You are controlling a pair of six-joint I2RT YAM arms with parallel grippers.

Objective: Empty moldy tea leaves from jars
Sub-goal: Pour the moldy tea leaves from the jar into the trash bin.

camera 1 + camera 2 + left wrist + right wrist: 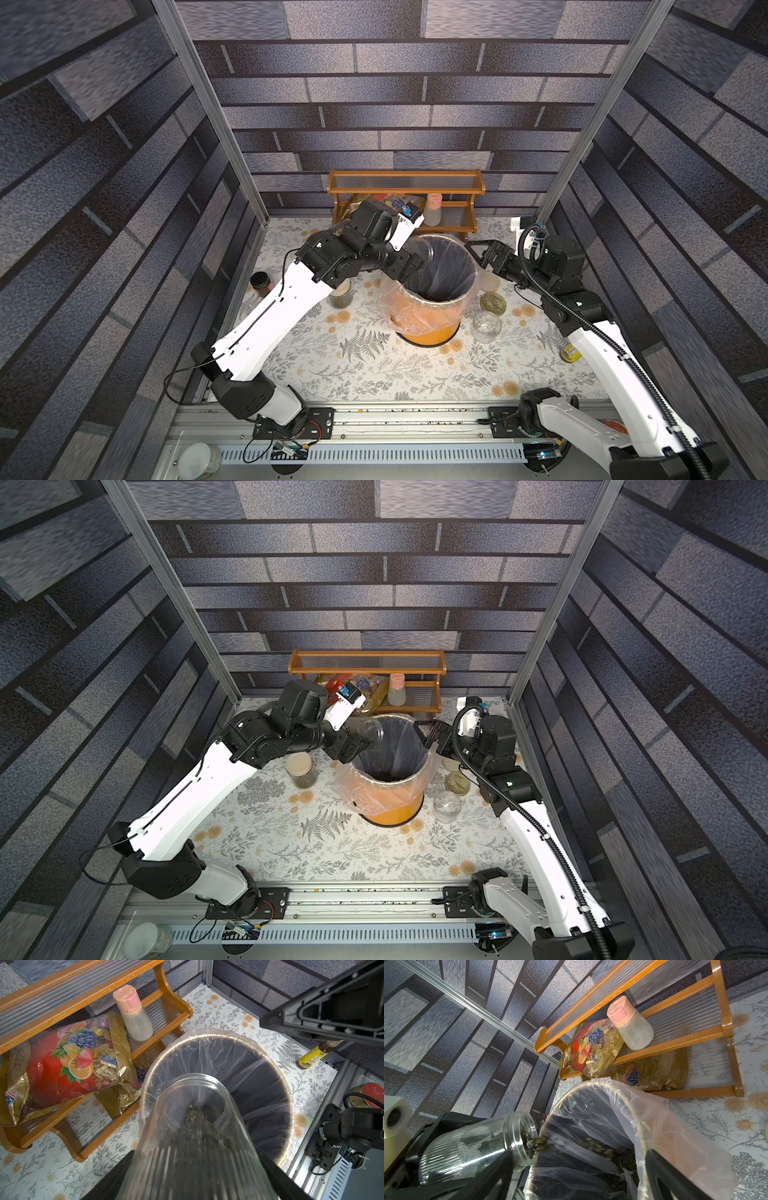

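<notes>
This is a robot test booth dressed like a home kitchen. Behind the round orange plastic bin [428, 334] stands a brown wooden rack [405, 190] with a red-gold fruit-printed snack bag [52, 1068] and a pink-capped shaker [432, 214]. Under the bin lies a white floral tablecloth [374, 374]. Around it are grey brick-printed wall panels [415, 87] on aluminium posts [213, 112]; before it, white-and-black robot arms [274, 316] sit on an aluminium rail [395, 422].

Grey brick-pattern walls [395, 91], floral tabletop [374, 374], wooden shelf [405, 192]
</notes>
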